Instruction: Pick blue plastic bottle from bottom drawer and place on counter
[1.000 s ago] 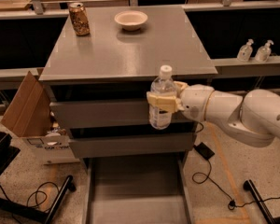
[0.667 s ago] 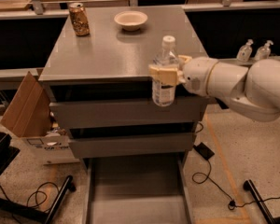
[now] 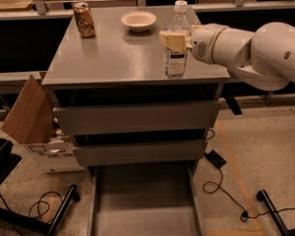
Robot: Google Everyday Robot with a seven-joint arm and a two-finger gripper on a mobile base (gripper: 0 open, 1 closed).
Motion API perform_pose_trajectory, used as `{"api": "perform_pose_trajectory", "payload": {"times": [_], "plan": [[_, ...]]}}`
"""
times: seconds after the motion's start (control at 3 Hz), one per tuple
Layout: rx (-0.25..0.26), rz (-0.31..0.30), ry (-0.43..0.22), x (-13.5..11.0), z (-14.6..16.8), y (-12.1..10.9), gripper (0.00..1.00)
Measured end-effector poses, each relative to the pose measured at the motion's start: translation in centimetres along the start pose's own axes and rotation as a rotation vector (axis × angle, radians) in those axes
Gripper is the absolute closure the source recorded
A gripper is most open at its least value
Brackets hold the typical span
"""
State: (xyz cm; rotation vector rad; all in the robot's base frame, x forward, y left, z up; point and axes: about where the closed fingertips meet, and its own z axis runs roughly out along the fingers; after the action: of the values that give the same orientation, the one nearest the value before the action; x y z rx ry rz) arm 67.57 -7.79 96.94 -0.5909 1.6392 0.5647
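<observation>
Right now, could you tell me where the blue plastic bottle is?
The blue plastic bottle is upright at the counter's front right corner in the camera view, clasped by the end effector, with the bowl behind it.

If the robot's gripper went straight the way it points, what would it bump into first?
The gripper points left across the counter, gripping the blue plastic bottle. Beyond that the way looks free. The bowl and brown can seem farther back, though depth is unclear.
</observation>
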Motion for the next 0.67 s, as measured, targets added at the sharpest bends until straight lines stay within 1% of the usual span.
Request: {"api": "perform_pose_trajectory", "payload": {"times": [0.33, 0.67], "plan": [[0.035, 0.031, -0.021, -0.1, 3.1, -2.9, 1.0], [0.07, 0.049, -0.036, 0.7, 5.3, -5.5, 1.0]]}}
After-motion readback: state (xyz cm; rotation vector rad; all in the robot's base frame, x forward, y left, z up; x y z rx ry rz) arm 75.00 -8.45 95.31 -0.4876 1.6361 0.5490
